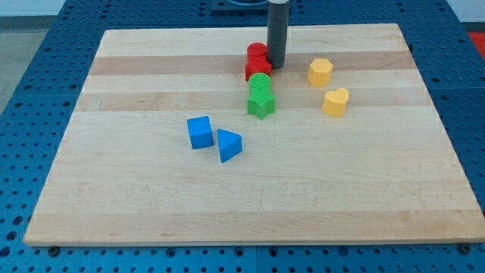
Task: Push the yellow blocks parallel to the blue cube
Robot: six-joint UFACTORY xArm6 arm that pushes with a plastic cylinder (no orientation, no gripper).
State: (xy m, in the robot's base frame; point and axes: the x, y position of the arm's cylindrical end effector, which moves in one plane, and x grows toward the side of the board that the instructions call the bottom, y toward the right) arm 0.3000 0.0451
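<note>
Two yellow blocks lie right of centre: a yellow hexagon-like block [320, 72] and, below and right of it, a yellow heart-shaped block [336, 101]. The blue cube [200, 132] sits left of centre, with a blue triangular block [229, 144] just right of it, a small gap between them. My tip [276, 65] stands near the view's top, just right of the red blocks and left of the yellow hexagon-like block, apart from both yellow blocks.
Two red blocks [258, 62] sit stacked in a column next to my tip. A green round block [260, 83] and a green star block [261, 103] lie just below them. The wooden board [114, 189] lies on a blue perforated table.
</note>
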